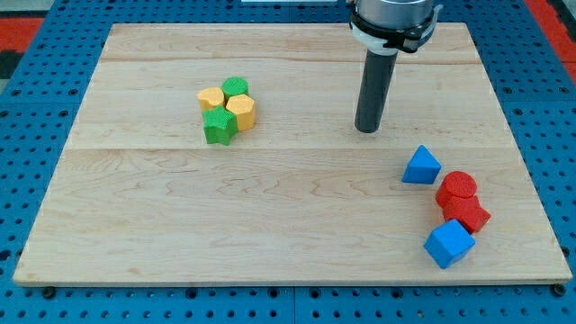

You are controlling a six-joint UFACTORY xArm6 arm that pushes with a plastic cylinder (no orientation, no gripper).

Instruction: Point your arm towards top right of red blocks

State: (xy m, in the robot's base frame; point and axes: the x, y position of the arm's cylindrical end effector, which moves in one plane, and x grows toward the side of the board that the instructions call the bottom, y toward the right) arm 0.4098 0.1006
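Note:
Two red blocks lie at the view's lower right: a red cylinder [458, 187] and, touching it just below, a red star-like block [466, 214]. A blue triangular block [421, 166] lies to their upper left and a blue cube [449, 243] just below them. My tip [366, 130] rests on the board up and to the left of the red blocks, about a hundred pixels left of the cylinder and apart from every block.
A cluster sits at the view's upper left: a green cylinder [235, 87], a yellow block [211, 97], a yellow hexagonal block [240, 112] and a green star block [219, 127]. The wooden board [270, 207] lies on a blue pegboard.

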